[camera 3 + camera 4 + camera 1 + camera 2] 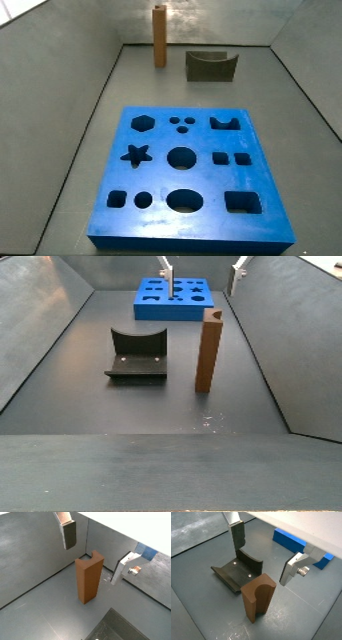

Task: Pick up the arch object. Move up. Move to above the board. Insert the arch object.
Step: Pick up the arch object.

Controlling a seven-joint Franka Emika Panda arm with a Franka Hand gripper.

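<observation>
The only arch-shaped piece in view is a tall orange-brown block (pixel 88 577) with a curved U-groove down one side. It stands upright on the grey floor, and shows in a wrist view (pixel 258 598) and both side views (pixel 159 35) (pixel 209 351). No small olive-grey block shows. The blue board (pixel 187 215) with shaped holes lies flat, also seen in a side view (pixel 150 308) and a wrist view (pixel 294 541). My gripper (pixel 92 564) (pixel 262 564) hangs above the block, open and empty, with its fingers (pixel 166 269) high up.
The fixture (pixel 236 571), a dark bracket with a curved top edge, stands beside the orange-brown block in both side views (pixel 209 66) (pixel 138 354). Grey walls (pixel 54 306) enclose the floor on all sides.
</observation>
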